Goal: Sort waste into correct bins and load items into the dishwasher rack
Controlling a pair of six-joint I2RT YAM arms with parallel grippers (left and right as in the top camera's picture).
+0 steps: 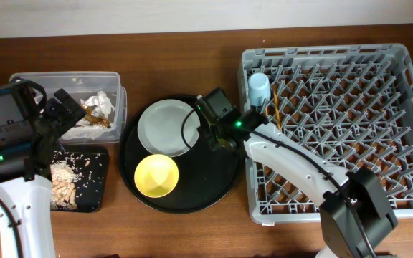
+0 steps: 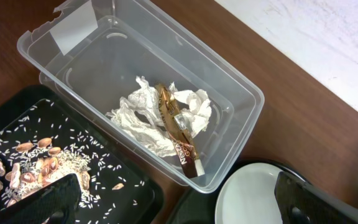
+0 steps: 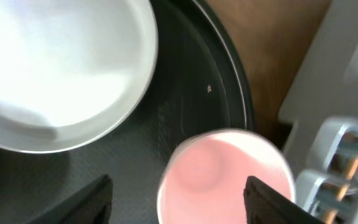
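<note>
- Right tool [image 3: 178,186] hangs over the 3 o'clock side of the round black tray [image 1: 214,179]. Its jaws are apart, with one dark finger [image 3: 89,199] over the pink cup's opening and the other outside its rim. Whether either finger touches the cup cannot be told.
- The pink cup stands on the tray's floor close to the rim. In the right wrist view, the plate [image 1: 165,127] lies at its 10 o'clock.
- On the round tray the plate sits toward 11 o'clock and the yellow bowl [image 1: 156,175] toward 7 o'clock. Their rims meet or nearly meet.
- The dishwasher rack [image 1: 321,56] rests on the wooden surface [image 1: 192,57] at 3 o'clock from the round tray.
- The blue cup [image 1: 258,87] sits among the pegs in the rack's 10 o'clock corner. The chopsticks [image 1: 274,111] lie slantwise just at the cup's 5 o'clock.
- The left tool [image 2: 178,183] hovers with its jaws wide apart and nothing between them. It is above the place where the clear box [image 2: 241,93] and the shallow black tray [image 1: 106,179] lie side by side.
- The clear box, at 9 o'clock from the round tray, holds the crumpled tissues [image 2: 138,115]. The gold foil wrapper [image 2: 176,134] lies across them.
- The shallow black tray sits at 6 o'clock from the clear box. It holds the beige food scraps [image 1: 63,183], heaped toward its 8 o'clock side, with loose grains scattered around them.
</note>
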